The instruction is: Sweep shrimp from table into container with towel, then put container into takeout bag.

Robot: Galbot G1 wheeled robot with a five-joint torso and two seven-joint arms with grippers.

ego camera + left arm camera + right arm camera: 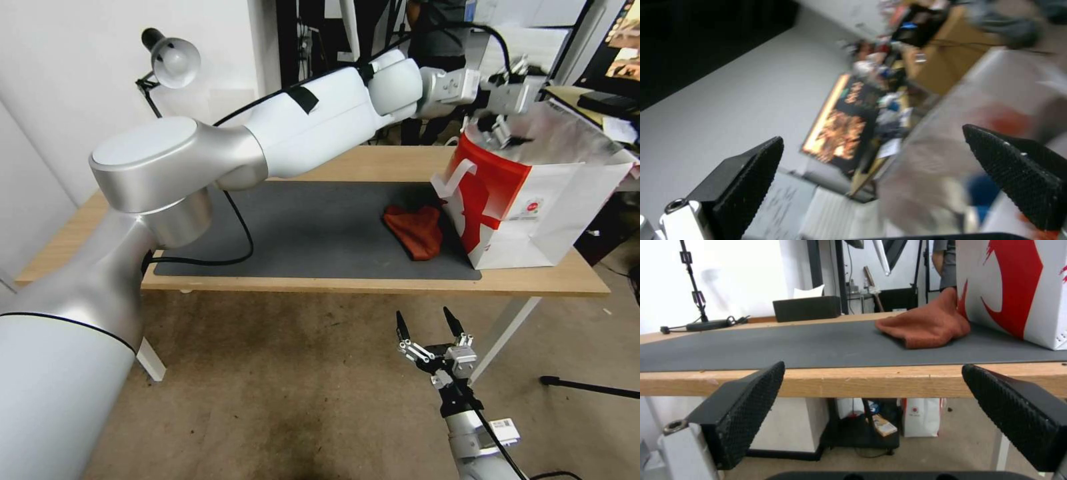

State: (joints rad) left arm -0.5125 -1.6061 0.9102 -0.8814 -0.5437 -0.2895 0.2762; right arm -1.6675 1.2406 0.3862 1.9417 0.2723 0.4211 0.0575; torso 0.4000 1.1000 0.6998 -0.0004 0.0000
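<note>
The takeout bag (527, 200) stands open at the right end of the table (373, 283), white with red print and a silver foil lining. My left arm reaches across the table, and the left gripper (505, 137) hangs open at the bag's mouth. In the left wrist view its fingers (751, 176) stand wide apart with nothing between them, before the blurred foil of the bag (996, 96). The rust-red towel (417, 230) lies crumpled on the dark mat (313, 227), against the bag. My right gripper (423, 313) is open, below and in front of the table's front edge. The shrimp and the container are hidden.
A desk lamp (170, 60) stands at the back left, and a black cable (233, 257) loops over the mat's left part. In the right wrist view a black box (806, 308) sits at the far edge. A stand's leg (587, 387) lies on the floor at the right.
</note>
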